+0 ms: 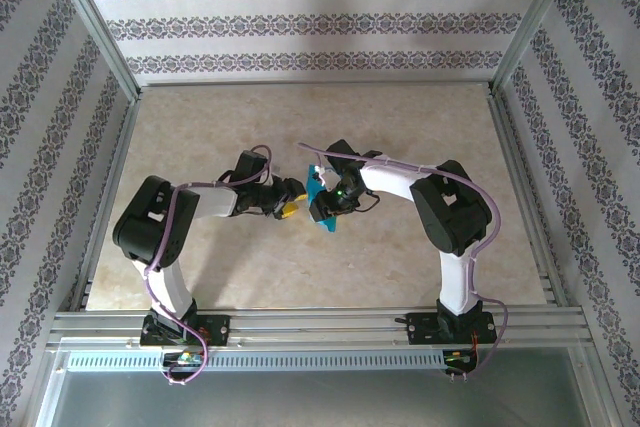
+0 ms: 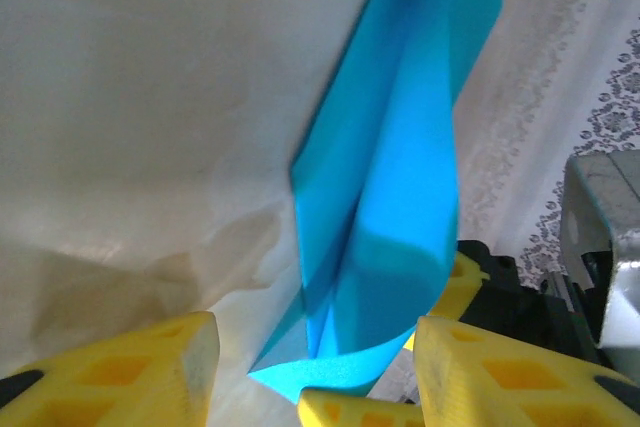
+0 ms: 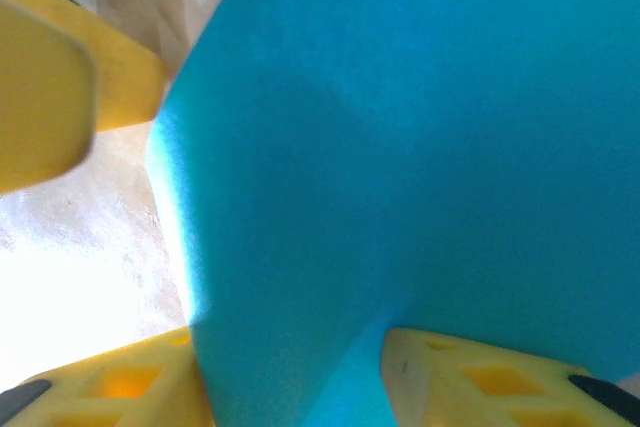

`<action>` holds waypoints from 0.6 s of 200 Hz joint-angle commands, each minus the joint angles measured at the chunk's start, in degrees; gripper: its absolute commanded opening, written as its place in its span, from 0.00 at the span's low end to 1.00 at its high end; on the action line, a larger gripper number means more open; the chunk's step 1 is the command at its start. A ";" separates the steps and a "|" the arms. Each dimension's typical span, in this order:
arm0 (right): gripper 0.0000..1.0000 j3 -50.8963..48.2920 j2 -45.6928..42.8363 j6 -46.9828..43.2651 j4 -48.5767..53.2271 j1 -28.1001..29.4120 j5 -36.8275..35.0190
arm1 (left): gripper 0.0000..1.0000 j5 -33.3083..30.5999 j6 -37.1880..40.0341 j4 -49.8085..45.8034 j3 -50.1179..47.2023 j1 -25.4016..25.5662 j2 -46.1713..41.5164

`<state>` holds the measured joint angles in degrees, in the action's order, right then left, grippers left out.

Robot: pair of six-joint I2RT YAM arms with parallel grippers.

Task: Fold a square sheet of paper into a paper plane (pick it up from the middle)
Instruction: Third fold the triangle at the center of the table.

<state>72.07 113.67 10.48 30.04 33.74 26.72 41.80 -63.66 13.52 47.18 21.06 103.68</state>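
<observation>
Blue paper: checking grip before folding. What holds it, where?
Right pincer is open around the paper, not gripping it; left pincer stands open beside it.

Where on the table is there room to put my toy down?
Two bare patches of table: the far strip along the back wall, and the near strip along the metal rail. It is crowded in the middle, where the left gripper and right gripper meet at the blue paper.
</observation>
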 commanded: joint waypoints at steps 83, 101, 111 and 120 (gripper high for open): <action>0.53 -3.33 4.45 -1.86 0.92 0.01 -0.73 | 0.45 1.36 -1.29 6.78 2.59 0.83 2.00; 0.54 -3.39 4.44 -1.94 0.98 -0.07 -0.79 | 0.47 1.49 -1.05 7.53 2.38 0.98 1.26; 0.54 -3.42 4.46 -1.96 0.90 -0.16 -0.79 | 0.48 1.31 -0.58 7.04 2.40 0.93 0.84; 0.54 -3.42 4.45 -1.96 0.98 -0.23 -0.80 | 0.48 0.99 -0.05 6.42 2.46 1.01 0.74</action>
<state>71.83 113.67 10.02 29.43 33.47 28.18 42.68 -65.19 18.70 48.62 21.08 105.32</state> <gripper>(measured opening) 0.536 0.474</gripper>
